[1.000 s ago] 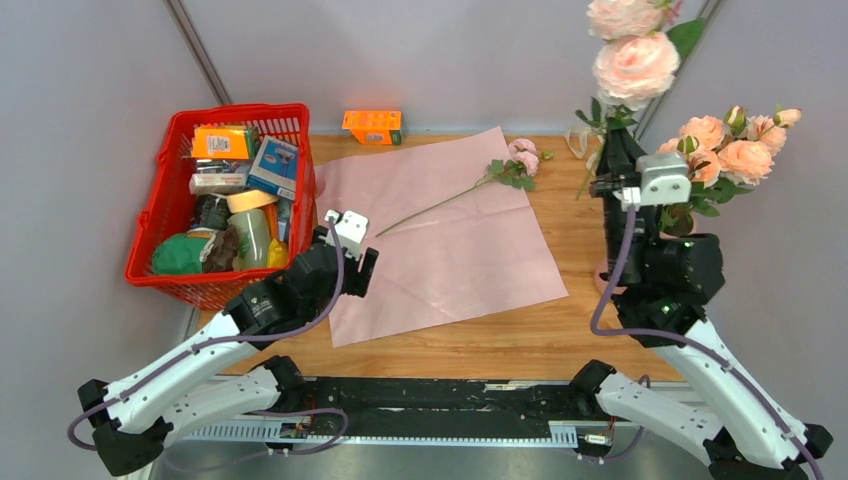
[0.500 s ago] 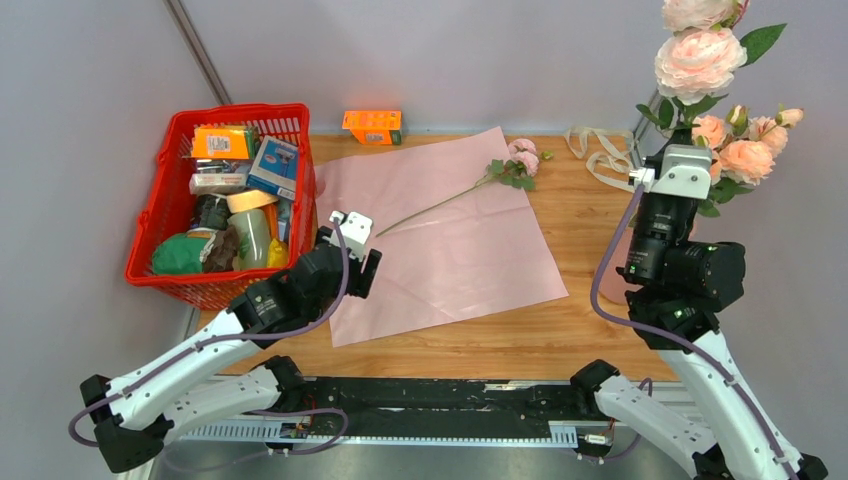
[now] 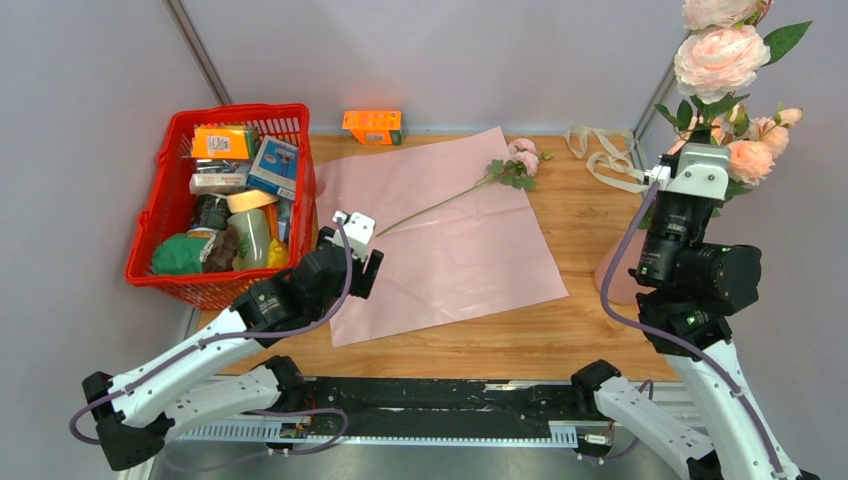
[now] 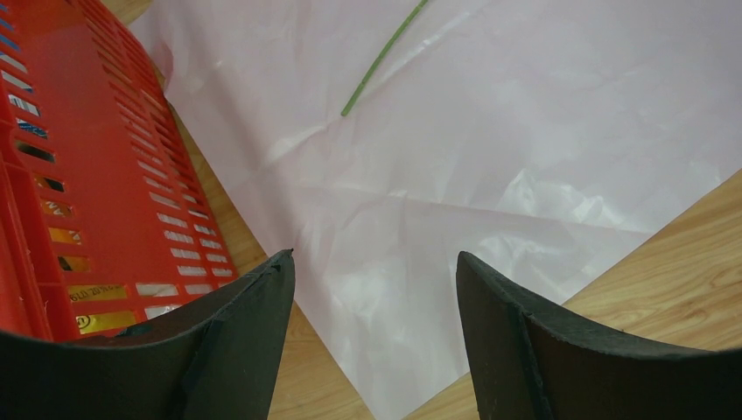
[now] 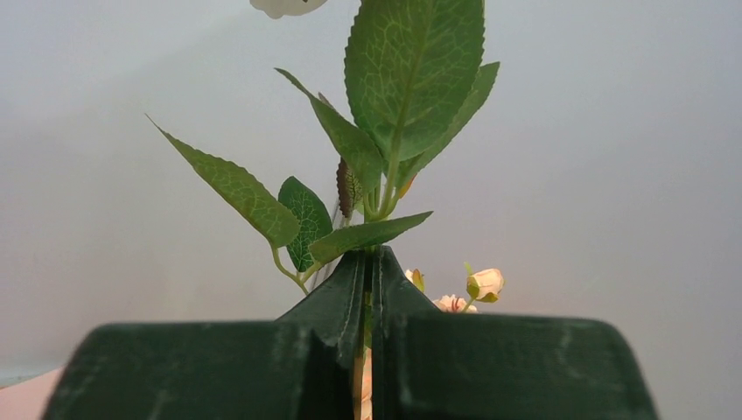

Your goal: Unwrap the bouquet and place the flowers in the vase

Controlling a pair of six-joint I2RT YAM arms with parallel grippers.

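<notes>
The bouquet is undone. Its pink paper sheet (image 3: 440, 240) lies flat on the table, and the cream ribbon (image 3: 600, 150) lies loose at the back right. One flower (image 3: 520, 160) rests on the sheet, its thin stem (image 4: 378, 59) reaching toward my left gripper. My left gripper (image 4: 376, 258) hovers open and empty over the sheet's near-left corner. My right gripper (image 5: 372, 262) is shut on a leafy flower stem (image 5: 407, 79), holding its blooms (image 3: 720, 55) high at the far right. Other flowers (image 3: 755, 155) stand in the pink vase (image 3: 610, 275), which my right arm mostly hides.
A red basket (image 3: 150, 220) full of groceries stands at the left, close beside my left gripper; its slatted wall (image 4: 96, 175) fills the left of the left wrist view. A small orange box (image 3: 372, 125) sits at the back edge. Grey walls enclose the table.
My right arm has swung to the right with the held flower, uncovering the ribbon and bringing the blooms over the vase's flowers. The left arm has barely moved.
</notes>
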